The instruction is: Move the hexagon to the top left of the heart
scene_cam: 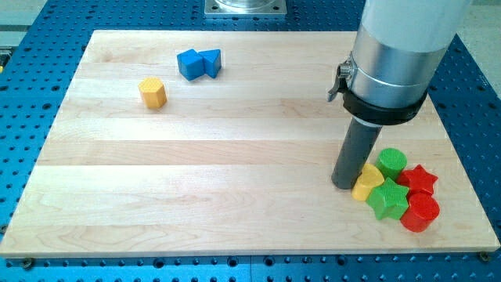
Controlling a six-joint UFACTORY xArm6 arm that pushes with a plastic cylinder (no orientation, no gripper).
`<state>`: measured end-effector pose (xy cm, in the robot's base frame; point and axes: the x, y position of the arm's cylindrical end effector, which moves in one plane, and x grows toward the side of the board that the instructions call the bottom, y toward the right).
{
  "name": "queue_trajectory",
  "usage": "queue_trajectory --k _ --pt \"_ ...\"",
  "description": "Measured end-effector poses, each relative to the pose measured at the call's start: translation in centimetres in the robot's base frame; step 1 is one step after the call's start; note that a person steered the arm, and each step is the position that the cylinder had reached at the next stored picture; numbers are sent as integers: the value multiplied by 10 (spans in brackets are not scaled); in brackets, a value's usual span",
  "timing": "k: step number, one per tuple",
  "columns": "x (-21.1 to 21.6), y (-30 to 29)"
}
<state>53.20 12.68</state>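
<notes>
As the board is read from the view's left, the first object is the yellow hexagon block (pixel 153 92), the piece to be moved; it lies well apart from the yellow heart block (pixel 365 183), far to the heart's left and above it, and nothing touches it. Next, still far to the heart's upper left, stand two blue blocks touching each other: a larger blue block (pixel 189 64) of irregular outline and a smaller blue block (pixel 211 61) that looks roughly triangular. The pale wooden board (pixel 235 157) is bare between these and the heart.

The arm's dark rod descends just left of the heart, and the tip (pixel 343 186) rests against, or just beside, the heart's left edge; contact cannot be confirmed. The arm carries no gripper, so nothing is grasped or clenched; the rod can only push.

To the heart's upper right is a green cylinder block (pixel 391 163). At the heart's lower right is a green star block (pixel 388 200), beyond it a red star block (pixel 419 180), and below that a red cylinder block (pixel 420 213). The five pieces are packed closely.

Judged stage: the push has not begun, since the hexagon is remote from its goal. The next move probably calls for leaving the heart undisturbed, travelling to the hexagon's far left side, and pushing it rightward and downward, stopping at the heart's upper left.
</notes>
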Motion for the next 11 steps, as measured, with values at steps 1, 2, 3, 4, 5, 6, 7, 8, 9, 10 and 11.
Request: queue_trajectory --k 1,2,3,4,5,6,7,8,9,10,11 --pt "0 -46" --pt "-6 -117" --pt "-61 -180" --pt "-110 -238" --pt "-113 -313" --pt "-153 -332" --pt "-147 -264" --pt "-162 -246" --pt "-188 -253" --pt "-193 -221" --pt "-125 -157"
